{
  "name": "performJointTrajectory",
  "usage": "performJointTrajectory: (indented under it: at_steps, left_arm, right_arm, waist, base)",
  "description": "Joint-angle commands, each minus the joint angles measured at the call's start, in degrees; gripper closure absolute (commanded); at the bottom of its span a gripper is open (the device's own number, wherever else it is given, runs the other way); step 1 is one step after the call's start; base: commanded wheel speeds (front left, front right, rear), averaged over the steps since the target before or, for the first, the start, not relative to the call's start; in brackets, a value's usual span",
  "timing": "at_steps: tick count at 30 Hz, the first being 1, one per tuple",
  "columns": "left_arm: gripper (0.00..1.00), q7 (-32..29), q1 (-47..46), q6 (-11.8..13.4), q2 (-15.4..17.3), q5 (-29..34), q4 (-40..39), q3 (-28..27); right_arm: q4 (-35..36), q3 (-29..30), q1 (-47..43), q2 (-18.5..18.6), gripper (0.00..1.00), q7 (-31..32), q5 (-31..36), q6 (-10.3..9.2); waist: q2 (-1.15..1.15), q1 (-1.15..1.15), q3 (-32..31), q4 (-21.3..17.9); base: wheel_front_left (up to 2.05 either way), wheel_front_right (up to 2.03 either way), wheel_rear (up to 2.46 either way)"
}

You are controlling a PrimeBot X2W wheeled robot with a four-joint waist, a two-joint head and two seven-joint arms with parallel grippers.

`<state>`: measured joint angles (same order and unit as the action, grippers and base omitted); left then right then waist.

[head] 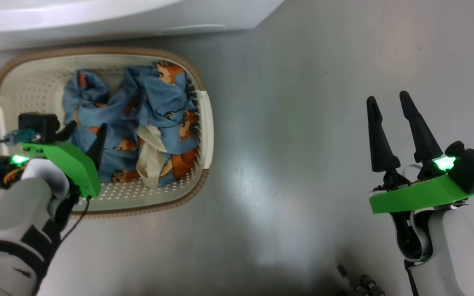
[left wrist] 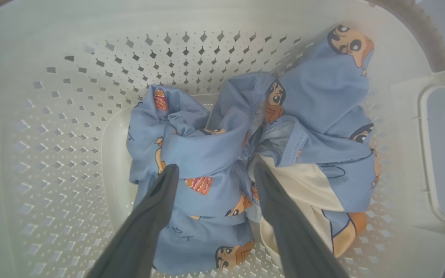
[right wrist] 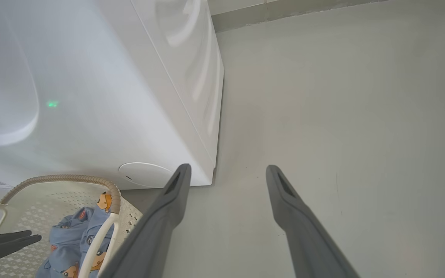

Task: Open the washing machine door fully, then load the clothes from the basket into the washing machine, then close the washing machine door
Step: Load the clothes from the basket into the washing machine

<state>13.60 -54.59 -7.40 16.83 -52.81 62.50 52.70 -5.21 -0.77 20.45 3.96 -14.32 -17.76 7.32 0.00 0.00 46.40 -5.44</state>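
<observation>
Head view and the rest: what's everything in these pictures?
washing machine: one, white, at the head view's top edge
basket: one, cream-white with brown rim, right by the washing machine
clothes: one bundle, light blue with orange-brown cartoon prints plus cream cloth, in the basket
floor: grey, glossy, under everything
left gripper: one, dark fingers, open, above the clothes in the basket
right gripper: one, dark fingers, open, over bare floor right of the basket

The clothes point(head: 159, 98) lie in the basket point(head: 31, 86), which stands before the washing machine point(head: 97, 16)
</observation>
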Motion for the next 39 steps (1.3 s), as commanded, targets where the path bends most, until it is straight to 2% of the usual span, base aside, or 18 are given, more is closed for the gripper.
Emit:
performJointTrajectory:
  at_steps: [1, 17, 34, 36, 37, 38, 39]
  left_arm:
    - [0.00, 0.05, -0.80, -0.09, 2.82, -1.18, 0.39, -0.07]
    - [0.00, -0.37, -4.87, -0.09, 5.25, -6.21, 2.44, 7.20]
    - [0.00, -0.79, -8.27, -0.09, 6.77, -8.52, 5.21, 12.40]
    - [0.50, -0.91, -8.30, -0.09, 6.89, -8.97, 5.26, 12.83]
    - [0.68, -1.02, -8.36, -0.09, 6.93, -9.19, 5.35, 13.02]
    - [0.98, -1.12, -8.39, -0.09, 6.95, -9.41, 5.42, 13.21]
    - [1.00, -1.22, -8.44, -0.09, 6.95, -9.64, 5.46, 13.40]
  right_arm:
    - [1.39, -1.50, -0.92, -0.40, 0.00, -0.68, 0.35, 0.17]
    - [1.98, -3.15, 0.18, -1.03, 0.00, -0.68, 0.10, 0.17]
    - [2.42, -5.19, 0.35, -1.08, 0.00, -0.68, -1.23, 0.17]
    - [2.38, -5.34, 0.31, -1.08, 0.00, -0.68, -1.32, 0.17]
    - [2.37, -5.39, 0.29, -1.08, 0.00, -0.68, -1.35, 0.17]
    - [2.35, -5.40, 0.26, -1.08, 0.00, -0.68, -1.35, 0.17]
    - [2.32, -5.40, 0.26, -1.08, 0.00, -0.68, -1.35, 0.17]
  waist:
    - [0.00, 0.00, 1.62, -1.27]
    - [0.00, 0.00, 4.58, -3.24]
    - [0.00, 0.00, 6.74, -5.24]
    - [0.00, 0.00, 6.65, -5.44]
    - [0.00, 0.00, 6.60, -5.50]
    - [0.00, 0.00, 6.54, -5.54]
    - [0.00, 0.00, 6.47, -5.57]
  base:
    - [0.00, 0.00, 0.00]
    - [0.00, 0.00, 0.00]
    - [0.00, 0.00, 0.00]
    - [0.00, 0.00, 0.00]
    - [0.00, 0.00, 0.00]
    - [0.00, 0.00, 0.00]
    - [0.00, 0.00, 0.00]
